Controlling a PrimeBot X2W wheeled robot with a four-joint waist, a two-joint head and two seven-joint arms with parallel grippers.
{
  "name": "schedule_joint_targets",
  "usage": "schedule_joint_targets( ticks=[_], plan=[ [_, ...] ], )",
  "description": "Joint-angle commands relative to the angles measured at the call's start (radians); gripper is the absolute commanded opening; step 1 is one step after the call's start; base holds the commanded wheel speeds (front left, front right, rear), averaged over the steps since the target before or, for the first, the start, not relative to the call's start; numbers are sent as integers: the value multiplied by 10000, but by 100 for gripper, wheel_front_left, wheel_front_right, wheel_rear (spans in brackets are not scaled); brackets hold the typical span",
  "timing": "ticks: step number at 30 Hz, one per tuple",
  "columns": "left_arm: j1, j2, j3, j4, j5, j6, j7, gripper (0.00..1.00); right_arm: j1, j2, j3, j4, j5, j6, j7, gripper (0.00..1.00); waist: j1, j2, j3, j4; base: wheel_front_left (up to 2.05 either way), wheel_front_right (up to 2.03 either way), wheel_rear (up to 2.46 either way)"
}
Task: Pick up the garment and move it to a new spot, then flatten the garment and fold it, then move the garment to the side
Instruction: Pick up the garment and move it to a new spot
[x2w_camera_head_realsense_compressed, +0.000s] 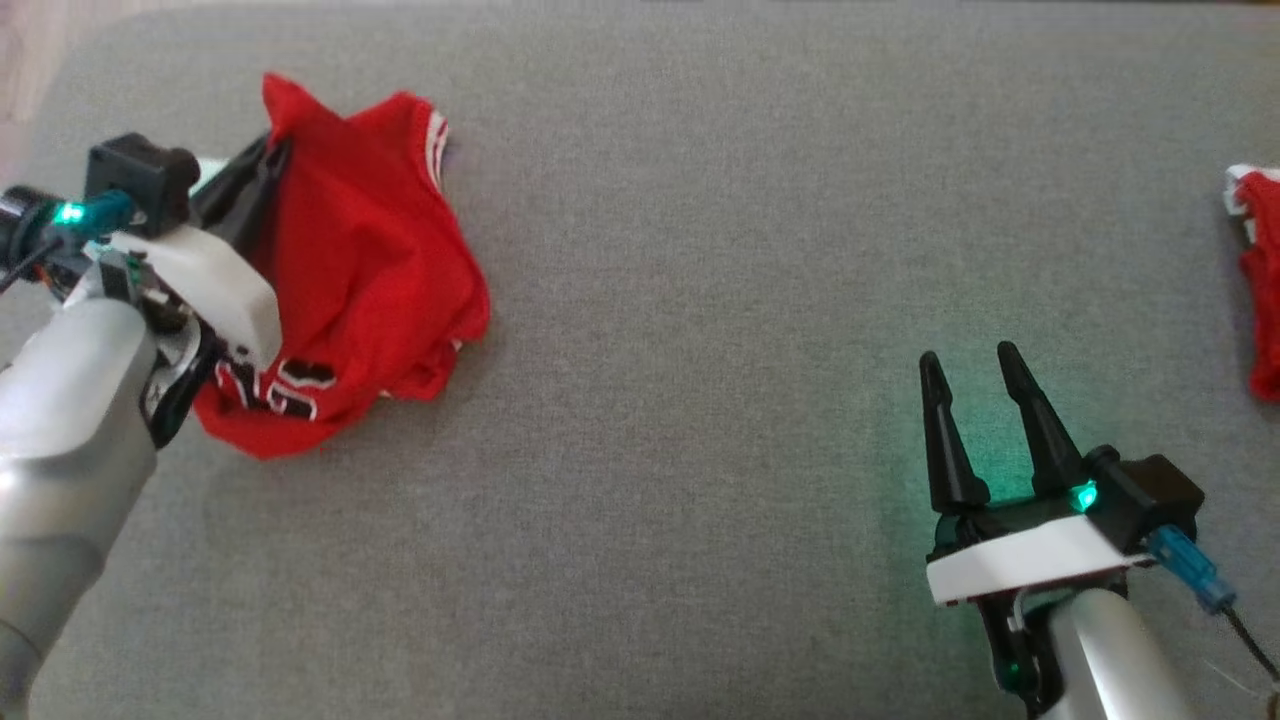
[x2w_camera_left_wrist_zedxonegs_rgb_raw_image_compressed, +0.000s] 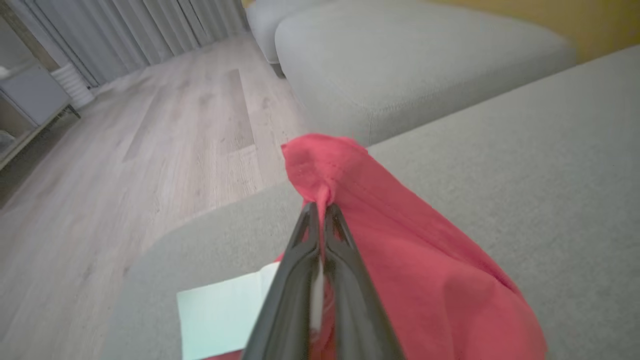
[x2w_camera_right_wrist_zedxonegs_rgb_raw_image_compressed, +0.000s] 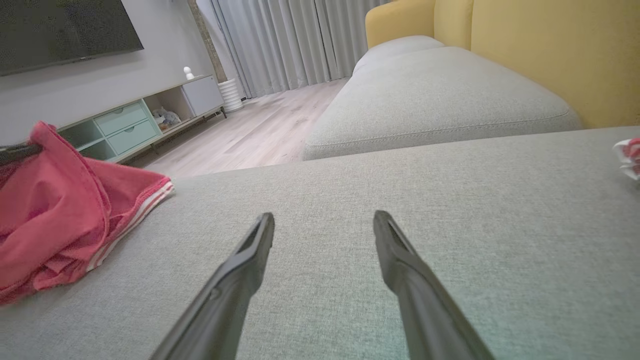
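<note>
A crumpled red garment (x2w_camera_head_realsense_compressed: 370, 270) with white trim and dark lettering lies at the left of the grey cushion (x2w_camera_head_realsense_compressed: 700, 300). My left gripper (x2w_camera_head_realsense_compressed: 275, 150) is shut on a pinched fold at the garment's upper left edge; in the left wrist view the dark fingers (x2w_camera_left_wrist_zedxonegs_rgb_raw_image_compressed: 320, 220) meet on a peak of red cloth (x2w_camera_left_wrist_zedxonegs_rgb_raw_image_compressed: 320, 165). My right gripper (x2w_camera_head_realsense_compressed: 970, 380) hovers open over bare cushion at the lower right, far from the garment. The right wrist view has its fingers (x2w_camera_right_wrist_zedxonegs_rgb_raw_image_compressed: 260, 245) spread apart, with the garment (x2w_camera_right_wrist_zedxonegs_rgb_raw_image_compressed: 60, 215) at the far left.
A second red and white cloth (x2w_camera_head_realsense_compressed: 1260, 280) lies at the cushion's right edge. The cushion's rounded corner and wooden floor (x2w_camera_left_wrist_zedxonegs_rgb_raw_image_compressed: 125, 165) lie just beyond the left gripper. Another grey seat (x2w_camera_right_wrist_zedxonegs_rgb_raw_image_compressed: 430, 100), a yellow backrest (x2w_camera_right_wrist_zedxonegs_rgb_raw_image_compressed: 550, 55) and a TV cabinet (x2w_camera_right_wrist_zedxonegs_rgb_raw_image_compressed: 135, 125) stand further off.
</note>
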Motion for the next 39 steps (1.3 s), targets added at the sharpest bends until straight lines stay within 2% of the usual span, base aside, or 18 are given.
schedule_joint_targets(
  ticks=[1, 5, 9, 17, 23, 29, 30, 31, 32, 36, 39],
  plan=[
    [-732, 530, 558, -315, 57, 121, -407, 0, -16, -45, 270, -232, 74, -7, -110, 100, 1, 0, -260, -17, 0, 0, 0],
    [-928, 434, 830, -951, 175, 588, -1194, 0, 85, -45, 260, -206, 169, -7, -111, 100, 1, 0, -606, -112, 0, 0, 0],
    [-1044, 370, 1049, -1958, 348, 1030, -1552, 0, 135, -45, 286, -221, 265, -7, -111, 100, 1, 0, -852, -349, 0, 0, 0],
    [-847, 563, 923, -3502, 541, 1522, -1195, 0, 204, -45, 351, -273, 455, -7, -111, 100, 1, 0, -1037, -1132, 0, 0, 0],
    [-609, 496, 649, -4111, 577, 1593, -906, 0, 141, -45, 460, -319, 525, -7, -111, 100, 1, 0, -952, -1617, 0, 0, 0],
    [-566, -322, 116, -4485, 715, 1483, -865, 0, -31, -45, 642, -416, 648, -7, -111, 100, 1, 0, -717, -2134, 0, 0, 0],
    [-587, -502, 10, -4491, 742, 1412, -896, 14, -60, -45, 669, -427, 673, -7, -111, 100, 1, 0, -681, -2203, 0, 0, 0],
    [-606, -669, -59, -4464, 759, 1379, -942, 69, -87, -45, 695, -438, 697, -7, -111, 100, 1, 0, -646, -2266, 0, 0, 0],
    [-631, -821, -112, -4422, 777, 1360, -992, 100, -114, -45, 722, -451, 716, -7, -111, 100, 1, 0, -605, -2316, 0, 0, 0],
    [-693, -1180, -134, -4249, 851, 1356, -1317, 100, -145, -45, 719, -484, 773, -7, -111, 100, 1, 0, -548, -2365, 0, 0, 0],
    [-627, -1087, 28, -4104, 886, 1450, -1522, 100, -104, -45, 636, -483, 775, -7, -111, 100, 1, 0, -579, -2226, 0, 0, 0]
  ],
)
